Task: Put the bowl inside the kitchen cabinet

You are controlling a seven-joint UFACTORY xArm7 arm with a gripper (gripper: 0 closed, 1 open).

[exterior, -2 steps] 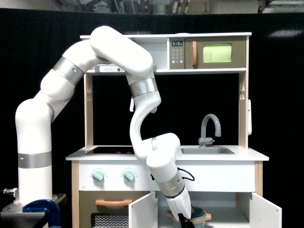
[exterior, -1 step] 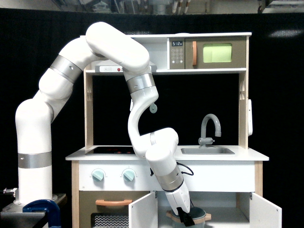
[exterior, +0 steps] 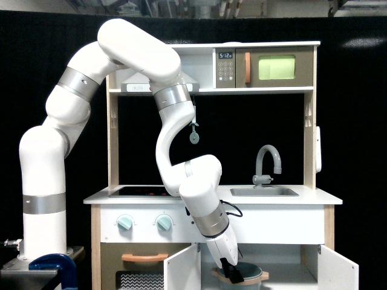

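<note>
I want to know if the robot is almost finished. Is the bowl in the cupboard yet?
Nearly. Done: both cupboard doors are open, and the bowl sits inside the cupboard, below the sink. In hand: the gripper is down at the bowl's rim; it is not holding on. Left: probably pulling the arm out.

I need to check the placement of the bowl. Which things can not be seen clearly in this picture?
- Tool: exterior view; dark and small against the bowl, so open or shut is unclear.
- Bowl base: cut off by the bottom edge of the picture, so whether it rests on the kitchen cabinet floor is unknown.
- Cabinet interior: the lower part is cut off by the same edge.
</note>
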